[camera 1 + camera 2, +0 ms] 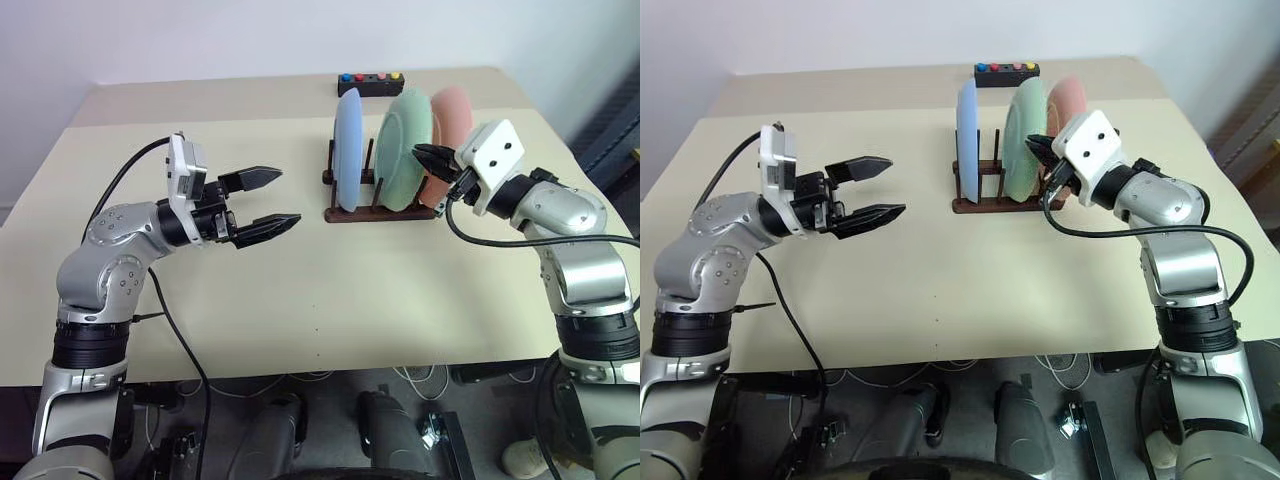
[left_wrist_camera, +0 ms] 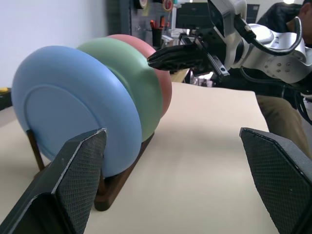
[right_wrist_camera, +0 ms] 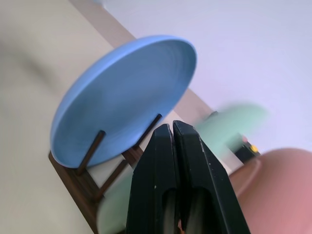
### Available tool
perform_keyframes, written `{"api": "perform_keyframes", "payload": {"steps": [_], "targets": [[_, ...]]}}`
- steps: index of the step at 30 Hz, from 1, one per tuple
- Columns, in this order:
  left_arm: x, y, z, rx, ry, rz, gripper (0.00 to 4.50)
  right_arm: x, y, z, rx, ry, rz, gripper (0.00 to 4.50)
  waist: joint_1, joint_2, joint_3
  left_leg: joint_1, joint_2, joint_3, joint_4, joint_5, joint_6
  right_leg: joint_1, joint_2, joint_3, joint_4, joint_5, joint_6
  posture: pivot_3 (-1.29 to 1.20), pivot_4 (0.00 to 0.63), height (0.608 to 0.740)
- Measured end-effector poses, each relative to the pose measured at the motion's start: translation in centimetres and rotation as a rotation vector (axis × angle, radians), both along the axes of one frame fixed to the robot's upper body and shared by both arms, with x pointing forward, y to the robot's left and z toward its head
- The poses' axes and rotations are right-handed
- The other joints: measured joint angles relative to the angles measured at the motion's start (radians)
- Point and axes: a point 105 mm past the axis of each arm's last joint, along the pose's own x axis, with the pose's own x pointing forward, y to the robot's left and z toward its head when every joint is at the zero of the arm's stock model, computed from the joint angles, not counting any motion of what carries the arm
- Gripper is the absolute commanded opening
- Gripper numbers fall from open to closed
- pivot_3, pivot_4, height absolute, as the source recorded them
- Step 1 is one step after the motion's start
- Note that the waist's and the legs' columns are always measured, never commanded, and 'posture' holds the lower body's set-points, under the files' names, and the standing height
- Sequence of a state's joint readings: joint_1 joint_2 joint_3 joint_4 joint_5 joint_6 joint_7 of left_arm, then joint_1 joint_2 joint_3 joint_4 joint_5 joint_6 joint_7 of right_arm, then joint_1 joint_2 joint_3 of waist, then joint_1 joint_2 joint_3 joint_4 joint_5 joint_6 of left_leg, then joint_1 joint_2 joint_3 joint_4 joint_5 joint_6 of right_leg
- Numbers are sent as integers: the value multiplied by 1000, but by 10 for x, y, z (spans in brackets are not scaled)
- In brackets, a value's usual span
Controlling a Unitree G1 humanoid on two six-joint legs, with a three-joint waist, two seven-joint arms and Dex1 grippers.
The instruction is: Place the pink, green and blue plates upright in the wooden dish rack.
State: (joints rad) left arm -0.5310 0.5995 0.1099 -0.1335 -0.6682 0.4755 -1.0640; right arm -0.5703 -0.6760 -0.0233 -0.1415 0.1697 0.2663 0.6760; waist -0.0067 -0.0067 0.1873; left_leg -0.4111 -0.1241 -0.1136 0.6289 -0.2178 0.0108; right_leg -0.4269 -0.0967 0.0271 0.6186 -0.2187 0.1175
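Rack: set on the counter, toward its far side; taken as the landmark for all places below.
Blue plate: stood upright in the rack, at the rack's left end, held between pegs.
Green plate: stood upright in the rack, in the middle, just beside the blue plate.
Pink plate: stood upright at the rack's right end, close behind the green plate; partly hidden by the right gripper in the head views.
Left gripper: held above the counter, well to the left of the rack and pointed toward it; fingers spread wide apart, nothing between them.
Right gripper: held at the rack's right end, in front of the green and pink plates near their upper edges; fingers pressed together, nothing seen clamped. Whether the tips touch a plate cannot be told.
Button box: a small black box with coloured buttons, placed on the counter behind the rack, apart from it.
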Motion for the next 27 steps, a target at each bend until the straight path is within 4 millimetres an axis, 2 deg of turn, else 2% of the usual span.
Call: {"api": "perform_keyframes", "payload": {"steps": [4, 8, 12, 14, 18, 20, 27], "targets": [[0, 0, 0, 1, -3, -1, 4500, 1, -2, 0, 9, 9, -11, 48, -3, 0, 0, 0, 0, 0, 0, 0, 0, 0, 0, 0, 0, 0, 0, 0, 150, 740], [-1, -1, 1, 2, -6, -3, 4500, 1, -14, 12, 89, 9, -35, 48, -5, 0, 0, 0, 0, 0, 0, 0, 0, 0, 0, 0, 0, 0, 0, 0, 150, 740], [-1, -1, 1, 2, -6, -3, 4500, -2, -16, 21, 129, 10, -22, 48, -5, 0, 0, 0, 1, 0, -1, 0, 0, 0, 0, 0, 0, 0, 0, 0, 150, 740], [-1, -1, 1, 2, -7, -4, 4500, -6, -17, 14, 99, 40, -4, 48, -3, 0, 0, 0, 1, 0, -1, 0, 0, 0, 0, 0, 0, 0, 0, 0, 150, 740], [-1, 1, 2, 8, -10, 1, 4500, -22, -21, -27, -52, 176, 26, 48, 3, 0, 0, 0, 0, 0, 0, 0, 1, 0, 0, 0, 0, 0, 0, 0, 150, 740], [-1, 0, 2, 7, -10, -1, 4500, -20, -21, -37, -93, 192, 12, 48, -4, 0, 0, 0, 0, 1, 1, 0, 0, 0, 0, 0, 0, 0, 0, 0, 150, 740], [-1, -1, 6, 7, -24, -6, 4500, -3, -42, -59, -273, 128, -122, 48, -4, 0, 0, 1, 0, 1, 0, 0, 0, 0, 0, 0, 0, 0, 0, 0, 150, 740]]}}
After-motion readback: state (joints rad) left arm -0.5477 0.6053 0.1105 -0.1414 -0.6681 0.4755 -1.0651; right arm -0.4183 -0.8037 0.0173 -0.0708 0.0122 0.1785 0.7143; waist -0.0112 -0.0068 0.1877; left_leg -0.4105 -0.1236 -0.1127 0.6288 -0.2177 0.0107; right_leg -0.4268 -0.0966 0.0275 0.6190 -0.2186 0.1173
